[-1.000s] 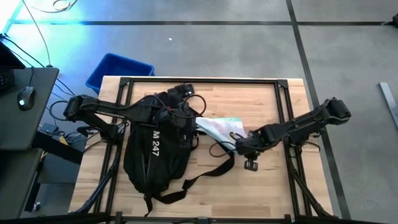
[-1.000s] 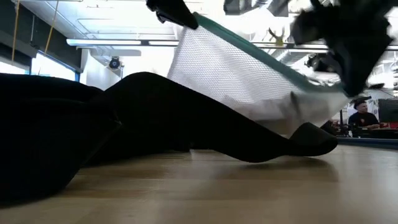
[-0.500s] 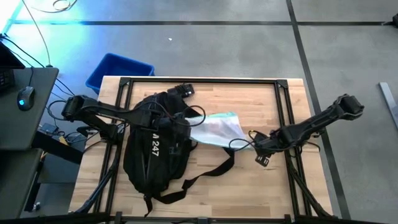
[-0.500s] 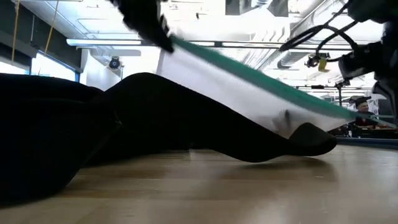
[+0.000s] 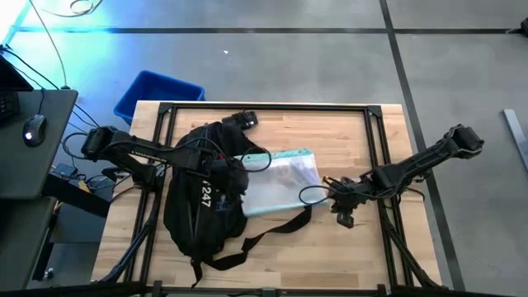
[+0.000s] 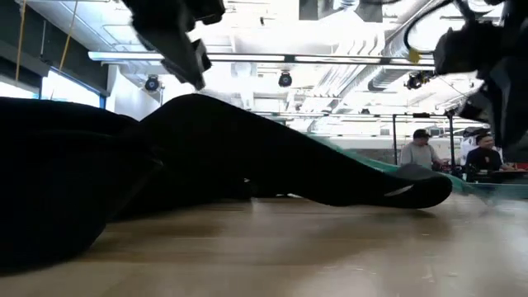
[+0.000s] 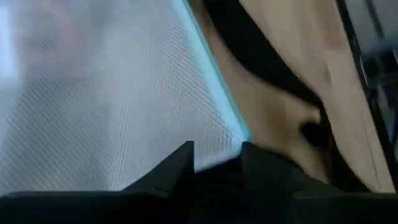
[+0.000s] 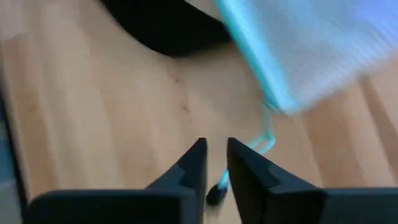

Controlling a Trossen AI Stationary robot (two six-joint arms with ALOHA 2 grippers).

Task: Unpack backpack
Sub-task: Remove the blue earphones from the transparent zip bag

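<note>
lying on the left half of the wooden surface [image 5: 346, 256], the backpack [image 5: 202, 206] sits crumpled, its white lettering partly hidden by the left arm so only "247" reads; a long black strap [image 5: 272, 231] trails from it toward the surface's middle.

item, white mesh pouch [image 5: 280, 181] with teal edge: lies flat on the surface just beside the backpack, its left end reaching the backpack's open top; how far it goes inside is hidden by black fabric. a thin teal cord [image 8: 264, 140] hangs off one corner in the right wrist view.

item, left claw [image 5: 216, 165]: over the backpack's top, arm stretched in from the left edge, wrapped in cable. in the left wrist view its fingers [image 7: 180, 165] stand slightly apart right at the pouch's teal edge; whether they pinch the mesh cannot be told.

item, right claw [image 5: 337, 194]: low over the surface just right of the pouch, arm reaching in diagonally from the right. its fingers [image 8: 193, 165] show a narrow gap with wood between them, nothing held; the cord's dark end shows between them.

low view: the backpack fills the frame as a dark mass, both arms cut off at the top. high view: blue bin [image 5: 157, 92] on the floor beyond the surface's far left corner, partly covered by it.
</note>
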